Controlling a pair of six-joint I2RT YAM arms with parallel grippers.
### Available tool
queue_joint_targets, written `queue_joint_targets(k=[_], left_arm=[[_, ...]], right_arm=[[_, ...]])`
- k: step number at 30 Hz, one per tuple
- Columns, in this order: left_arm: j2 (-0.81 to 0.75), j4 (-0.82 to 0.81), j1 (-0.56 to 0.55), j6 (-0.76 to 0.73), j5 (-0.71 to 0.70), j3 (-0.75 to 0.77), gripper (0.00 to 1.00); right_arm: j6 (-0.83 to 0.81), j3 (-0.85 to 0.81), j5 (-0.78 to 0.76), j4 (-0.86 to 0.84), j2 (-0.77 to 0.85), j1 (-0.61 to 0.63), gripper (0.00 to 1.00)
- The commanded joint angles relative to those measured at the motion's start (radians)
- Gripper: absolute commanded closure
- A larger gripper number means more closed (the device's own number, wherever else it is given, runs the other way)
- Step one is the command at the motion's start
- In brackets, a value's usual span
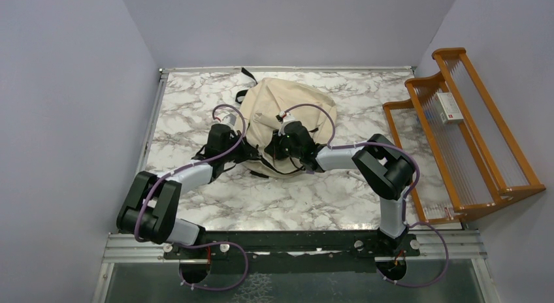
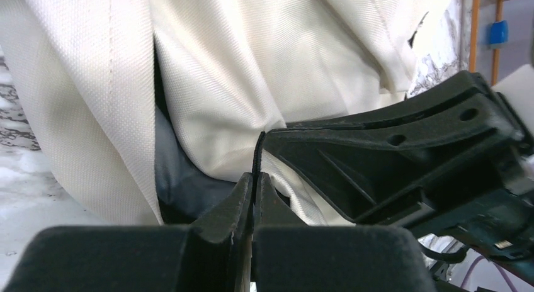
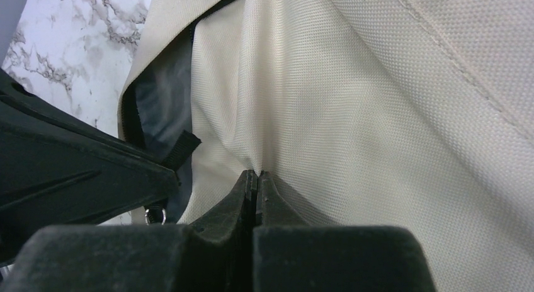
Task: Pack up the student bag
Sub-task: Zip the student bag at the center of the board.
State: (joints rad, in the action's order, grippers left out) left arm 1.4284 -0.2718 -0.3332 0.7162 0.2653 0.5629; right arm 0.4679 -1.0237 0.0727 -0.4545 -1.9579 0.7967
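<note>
The student bag (image 1: 295, 99), beige fabric with black straps, lies at the middle back of the marble table. Both grippers meet at its near edge. My left gripper (image 2: 257, 177) (image 1: 251, 154) is shut on a thin black trim strip (image 2: 260, 150) at the bag's opening, where grey lining (image 2: 182, 175) shows beside the beige cloth (image 2: 252, 65). My right gripper (image 3: 257, 174) (image 1: 274, 156) is shut on a pinched fold of the bag's beige fabric (image 3: 378, 116). Dark lining (image 3: 157, 103) shows to its left. Each gripper's black body appears in the other's wrist view.
A wooden rack (image 1: 470, 133) stands along the table's right edge, holding a small white box (image 1: 449, 108). Bare marble tabletop (image 1: 189, 100) lies left of the bag and in front of it. Walls close off the left, back and right.
</note>
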Motion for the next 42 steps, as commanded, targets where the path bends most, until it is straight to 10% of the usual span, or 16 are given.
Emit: queue_joint_targets(k=[1,14,21,42], left_arm=[[-0.079,-0.017,0.01,-0.073,-0.051,0.009,1.0],[-0.239,-0.052,0.01,-0.18,-0.043,-0.024,1.0],[-0.253,-0.067,0.01,-0.19,0.01,-0.025,1.0],[-0.258,-0.066,0.01,-0.159,0.05,0.002,1.0]], right_arm=[[-0.028,0.03,0.021,0.038,-0.007,-0.002,0.98],[-0.139,0.144,0.127,-0.175,0.08,-0.003,0.95],[-0.303,0.211,0.154,-0.263,0.188,-0.003,0.66],[-0.632,0.15,0.402,-0.051,0.286,0.02,0.5]])
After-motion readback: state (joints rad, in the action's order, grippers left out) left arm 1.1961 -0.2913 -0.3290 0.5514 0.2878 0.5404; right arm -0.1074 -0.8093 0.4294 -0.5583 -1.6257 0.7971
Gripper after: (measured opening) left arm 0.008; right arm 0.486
